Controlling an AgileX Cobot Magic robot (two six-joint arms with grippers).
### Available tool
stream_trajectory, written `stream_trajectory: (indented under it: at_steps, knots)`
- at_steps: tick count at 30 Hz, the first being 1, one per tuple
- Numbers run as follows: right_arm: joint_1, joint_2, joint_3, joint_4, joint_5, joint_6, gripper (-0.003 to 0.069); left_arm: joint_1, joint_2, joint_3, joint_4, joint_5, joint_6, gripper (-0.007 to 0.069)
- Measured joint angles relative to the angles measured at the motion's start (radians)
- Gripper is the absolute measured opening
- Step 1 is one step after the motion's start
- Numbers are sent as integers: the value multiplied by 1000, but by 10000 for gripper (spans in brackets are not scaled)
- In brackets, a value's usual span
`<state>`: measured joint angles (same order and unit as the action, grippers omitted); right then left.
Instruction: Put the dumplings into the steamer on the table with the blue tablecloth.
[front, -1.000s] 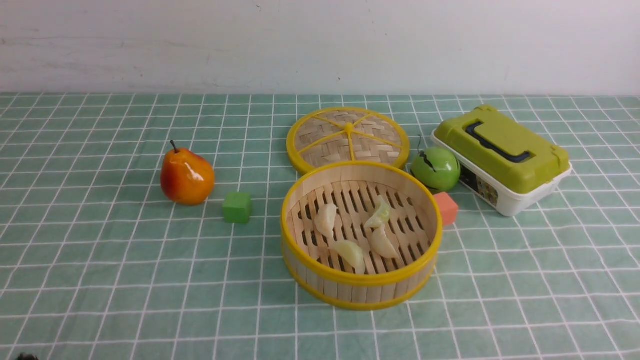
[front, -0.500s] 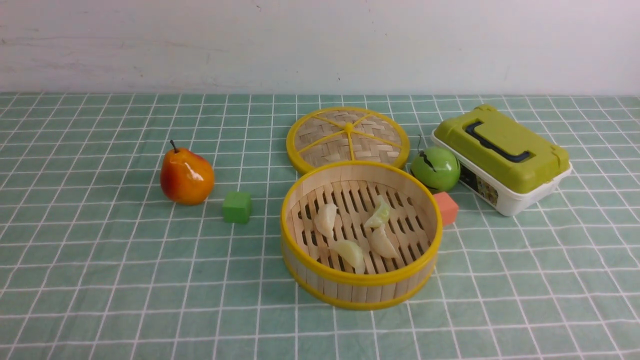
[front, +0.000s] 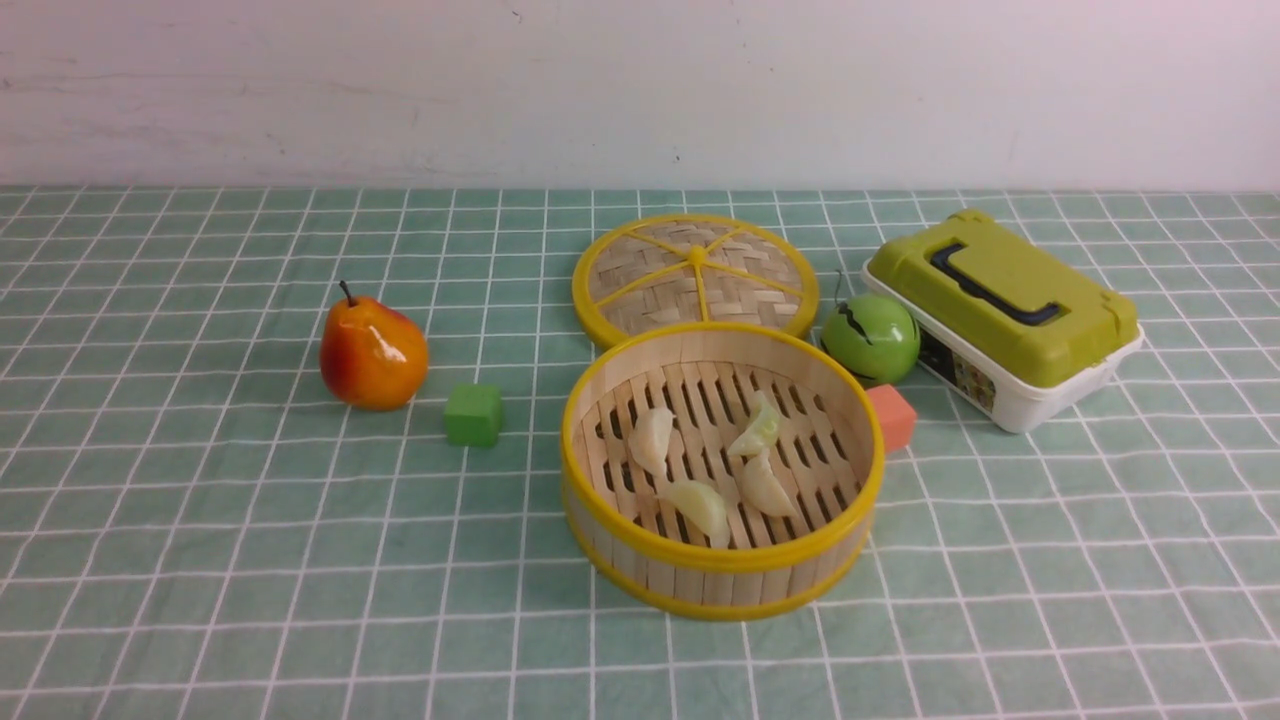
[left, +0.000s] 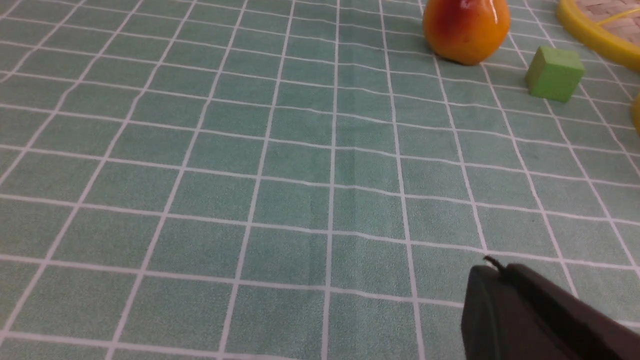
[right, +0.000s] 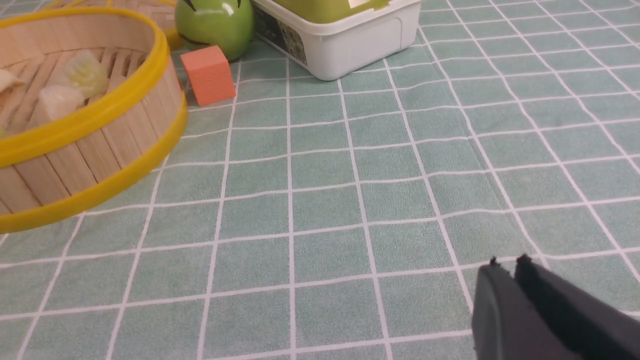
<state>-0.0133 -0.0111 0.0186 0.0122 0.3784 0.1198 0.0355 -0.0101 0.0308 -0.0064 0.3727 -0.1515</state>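
The steamer (front: 720, 565) stands on the table with the blue tablecloth (front: 250, 560), right of centre. Several pale dumplings lie on its slatted floor, among them one on the left (front: 651, 438), one at the back (front: 757, 428) and one at the front (front: 700, 505). Neither gripper shows in the front view. In the left wrist view my left gripper (left: 495, 267) is shut and empty above bare cloth, far from the steamer. The right gripper (right: 507, 262) hangs over the cloth beside the steamer (right: 100, 145), its fingers together with nothing between them.
A woven lid (front: 695, 277) lies behind the steamer. A green apple (front: 870, 338), an orange cube (front: 892, 416) and a green-lidded white box (front: 1003, 310) sit to its right. A pear (front: 373, 352) and a green cube (front: 474, 414) sit to its left.
A dark tip at the bottom left corner of the front view has slipped out of sight. The dumplings and steamer have not moved.
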Motion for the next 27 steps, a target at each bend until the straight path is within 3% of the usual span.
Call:
stream_trajectory:
  at_steps: [27]
  knots:
    - [0,0,0,0,0,0,70,5,0,0,-22,-4,4,-14]
